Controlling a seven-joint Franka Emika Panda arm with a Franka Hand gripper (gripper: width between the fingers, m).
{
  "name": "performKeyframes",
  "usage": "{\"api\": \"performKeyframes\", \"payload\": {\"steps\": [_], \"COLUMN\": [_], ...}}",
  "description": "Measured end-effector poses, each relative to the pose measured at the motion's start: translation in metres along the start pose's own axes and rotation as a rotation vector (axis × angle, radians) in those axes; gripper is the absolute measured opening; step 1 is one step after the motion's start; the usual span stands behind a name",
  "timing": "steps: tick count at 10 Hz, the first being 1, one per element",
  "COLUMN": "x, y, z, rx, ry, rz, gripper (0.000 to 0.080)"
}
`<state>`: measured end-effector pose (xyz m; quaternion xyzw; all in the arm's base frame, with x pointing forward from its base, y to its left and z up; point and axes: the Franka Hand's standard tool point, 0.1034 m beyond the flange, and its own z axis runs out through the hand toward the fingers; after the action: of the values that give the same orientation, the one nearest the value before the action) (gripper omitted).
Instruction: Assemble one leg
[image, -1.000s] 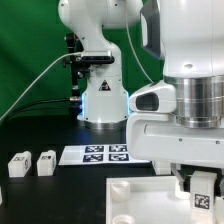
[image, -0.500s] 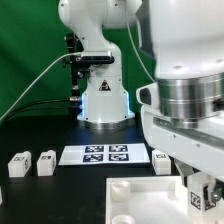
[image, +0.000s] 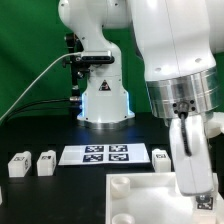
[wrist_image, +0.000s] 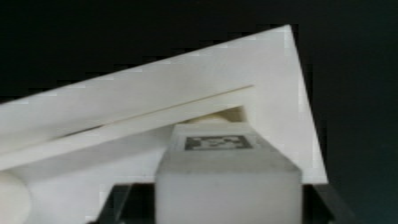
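My gripper (image: 191, 172) is shut on a leg (image: 189, 160), a white boxy block, and holds it over the exterior view's right part of the large white tray-like piece (image: 135, 203). In the wrist view the leg (wrist_image: 221, 170) fills the middle with its black-and-white tag facing the camera. The dark fingers (wrist_image: 121, 206) press its two sides, and my gripper (wrist_image: 221, 204) sits over a corner of the tray-like piece (wrist_image: 125, 105). Two more legs (image: 18, 164) (image: 46, 162) stand at the exterior view's left, and another leg (image: 161, 159) stands next to my gripper.
The marker board (image: 95, 154) lies flat between the loose legs, in front of the arm's white base (image: 104, 100). A green backdrop stands behind. The table top is black.
The wrist has turned and the gripper has closed on the leg. The loose legs have not moved.
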<state>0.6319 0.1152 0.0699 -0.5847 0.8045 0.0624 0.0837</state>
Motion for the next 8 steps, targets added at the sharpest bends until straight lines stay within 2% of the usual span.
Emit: {"api": "performKeyframes", "payload": {"steps": [2,4,5,6,7,8], "x": [0.002,0.003,0.003,0.001,-0.006,-0.015], "y": [-0.002,-0.001,-0.001,0.0,0.003,0.005], "z": [-0.001,0.0,0.0,0.0,0.0,-0.004], "rx": [0.006,0.003,0.003,0.003,0.003,0.008], "ry": [0.004,0.006,0.007,0.006,0.003,-0.003], "rz": [0.147,0.126,0.126,0.124,0.114,0.102], "gripper": [0.0292,0.0295,0.048,0.048,0.0609,0.0642]}}
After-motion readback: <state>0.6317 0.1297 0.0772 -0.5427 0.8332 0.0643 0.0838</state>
